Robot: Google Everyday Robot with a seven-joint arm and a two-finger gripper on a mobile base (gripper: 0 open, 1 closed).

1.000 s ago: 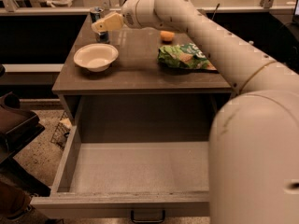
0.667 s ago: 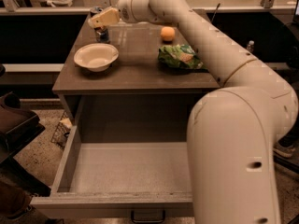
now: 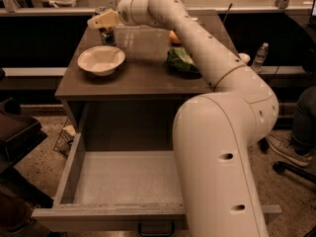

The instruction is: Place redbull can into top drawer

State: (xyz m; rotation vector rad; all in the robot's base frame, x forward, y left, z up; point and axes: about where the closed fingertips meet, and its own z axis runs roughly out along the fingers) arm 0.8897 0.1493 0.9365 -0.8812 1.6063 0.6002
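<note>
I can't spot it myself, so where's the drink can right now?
In the camera view, the can is at the far left of the table, just behind the bowl, with the claw over it.

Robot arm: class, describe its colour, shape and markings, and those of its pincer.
The robot arm is smooth cream-white, thick rounded tubes joined by bulbous elbows, with small dark oval holes on the nearest segment. No loose cables show. Its pincer, at the far left corner of the brown table, is a paler tan wedge.
</note>
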